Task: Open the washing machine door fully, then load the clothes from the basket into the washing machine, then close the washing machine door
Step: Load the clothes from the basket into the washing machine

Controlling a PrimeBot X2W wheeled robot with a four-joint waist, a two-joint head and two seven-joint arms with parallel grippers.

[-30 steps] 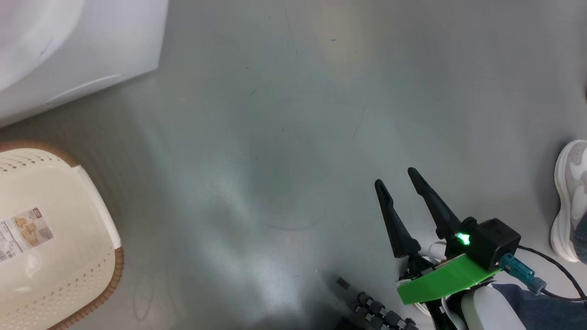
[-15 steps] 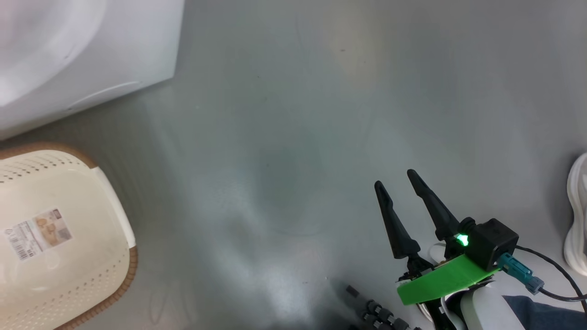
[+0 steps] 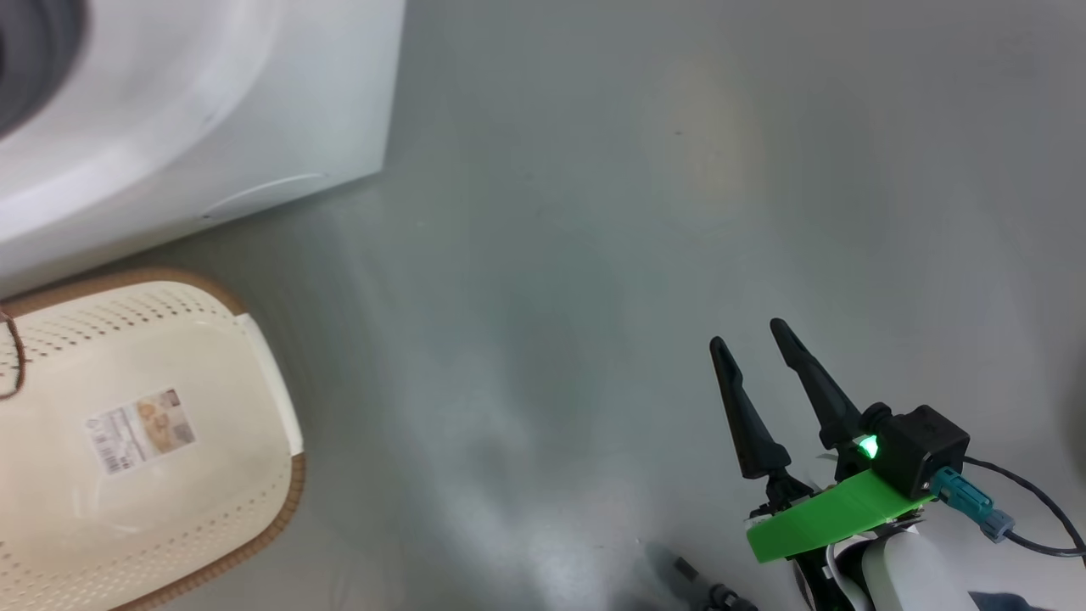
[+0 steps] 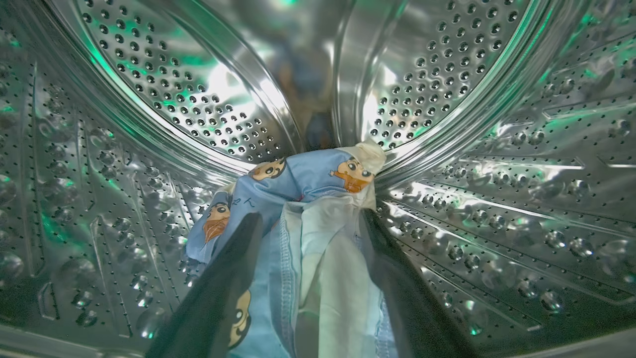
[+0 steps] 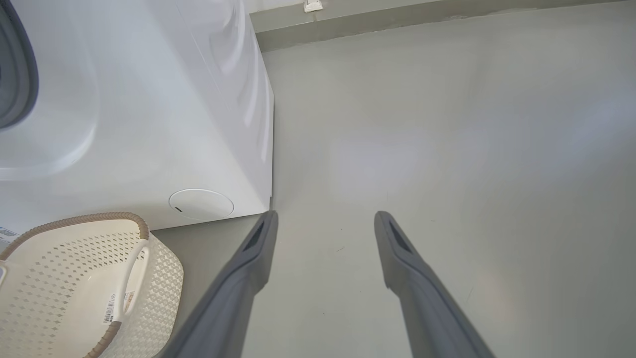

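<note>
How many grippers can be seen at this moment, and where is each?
2. The left gripper is inside the steel drum, open, its fingers either side of the clothes. The right gripper hangs open over the floor.

The floor in here is one smooth grey-green sheet, slightly glossy, giving back the room's light in soft blurs rather than sharp reflections. At its far side it ends against a darker olive skirting band. Just above the band's left end shows a strip of pale wall, and a small white fitting sits right on the band's upper edge. Well out from the band a broad pale bloom of light lies on the floor, and farther out again are a few tiny dark specks. Seen from above, the same floor carries thin scuffs, a faint warm patch and a milky glare.
</note>
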